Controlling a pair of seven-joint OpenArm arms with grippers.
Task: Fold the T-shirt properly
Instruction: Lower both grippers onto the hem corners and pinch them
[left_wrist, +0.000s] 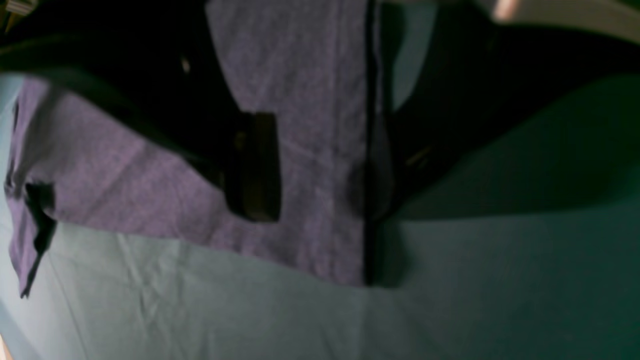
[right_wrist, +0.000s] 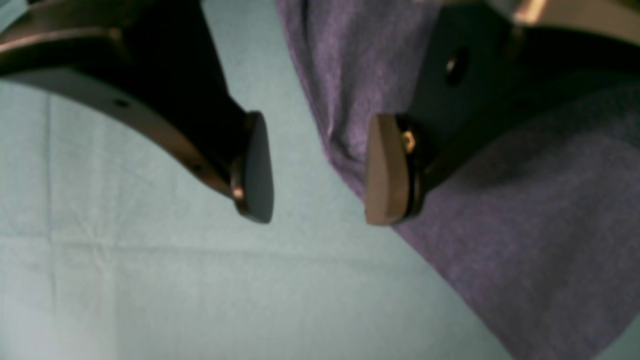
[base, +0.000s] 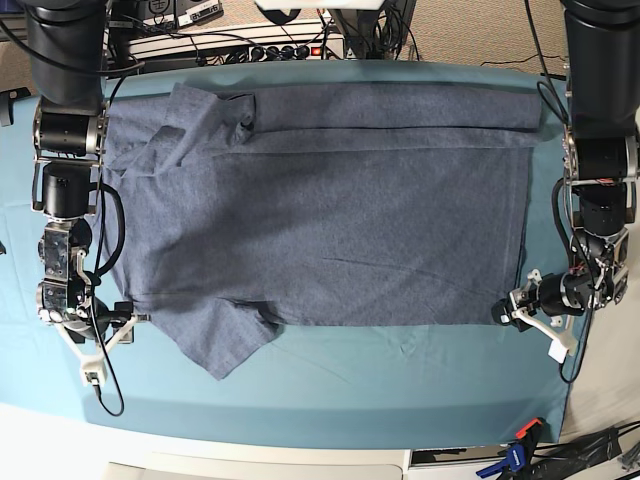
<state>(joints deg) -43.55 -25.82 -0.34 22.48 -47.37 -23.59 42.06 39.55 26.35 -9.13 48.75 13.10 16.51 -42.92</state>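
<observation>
The slate-blue T-shirt (base: 330, 210) lies spread flat across the teal cloth. Its far long edge is folded over toward the middle, and a sleeve points toward the near left. At the shirt's near right corner, my left gripper (base: 525, 320) is open. In the left wrist view the left gripper (left_wrist: 320, 165) straddles the straight edge of the T-shirt (left_wrist: 310, 90), one finger over the fabric and one beyond it. At the near left by the sleeve, my right gripper (base: 112, 338) is open too. Close up, the right gripper (right_wrist: 317, 170) has the edge of the T-shirt (right_wrist: 525, 240) between its fingertips.
The teal table cloth (base: 350, 380) covers the table, with a bare strip along its front. Cables and a power strip (base: 270, 45) run behind the far edge. A clamp (base: 515, 455) sits at the front right corner.
</observation>
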